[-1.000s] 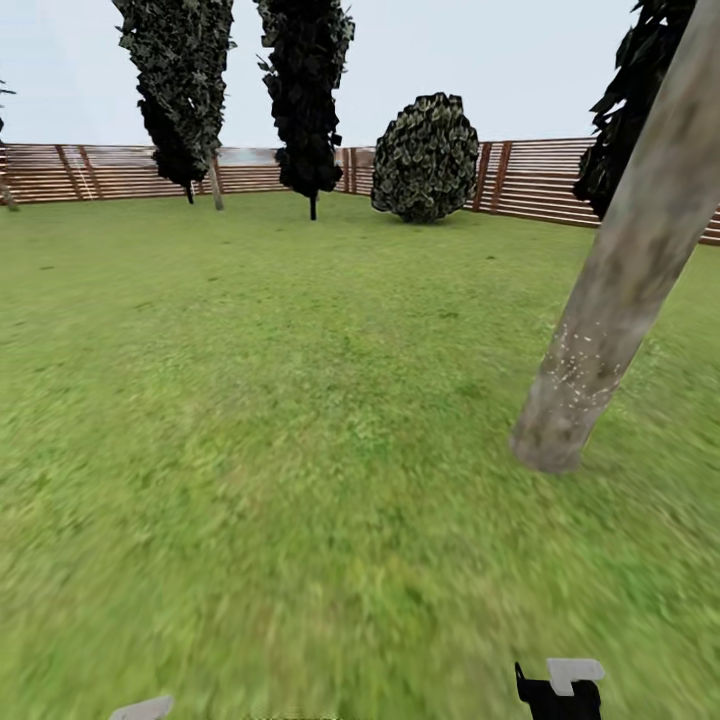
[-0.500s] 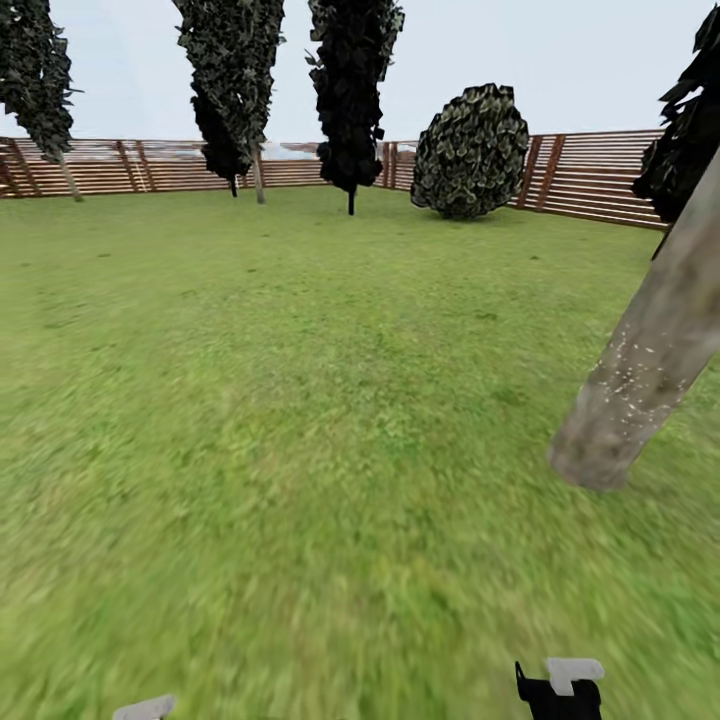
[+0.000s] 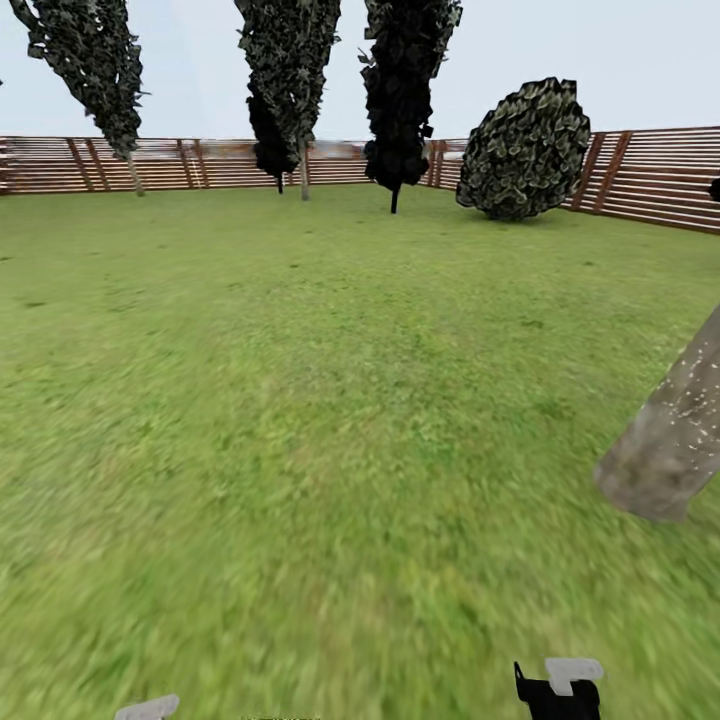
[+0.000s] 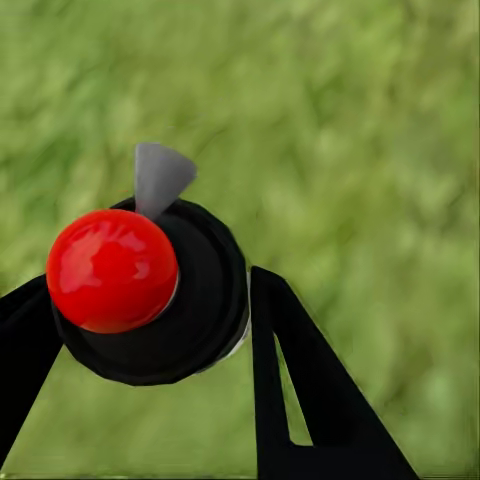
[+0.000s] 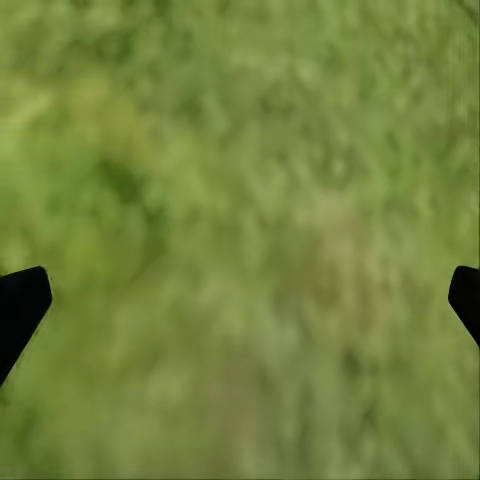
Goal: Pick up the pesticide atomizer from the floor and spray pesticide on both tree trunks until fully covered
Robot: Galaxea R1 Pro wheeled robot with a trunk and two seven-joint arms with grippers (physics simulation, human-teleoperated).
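Observation:
The pesticide atomizer point(image 4: 150, 300), a black body with a red round cap and a grey nozzle, sits between the black fingers of my left gripper point(image 4: 145, 300), which is shut on it above blurred grass. A grey tip point(image 3: 146, 708) at the head view's bottom edge looks like part of my left arm. My right gripper point(image 5: 240, 300) is open over grass, with only its two fingertips point(image 5: 20, 300) showing. One tree trunk point(image 3: 672, 440), thick, mottled beige-grey and flecked with white specks, leans in at the head view's right edge.
The green lawn point(image 3: 300, 400) stretches ahead to a brown slatted fence point(image 3: 180, 165). Thin-trunked dark trees point(image 3: 400, 90) and a round bush point(image 3: 525, 150) stand along the fence. A black and grey part of my right arm point(image 3: 560, 690) shows at the bottom.
The whole head view has swung left, so the speckled trunk has slid to the right edge and the far trees and bush have shifted right. Both arms keep their places in the picture.

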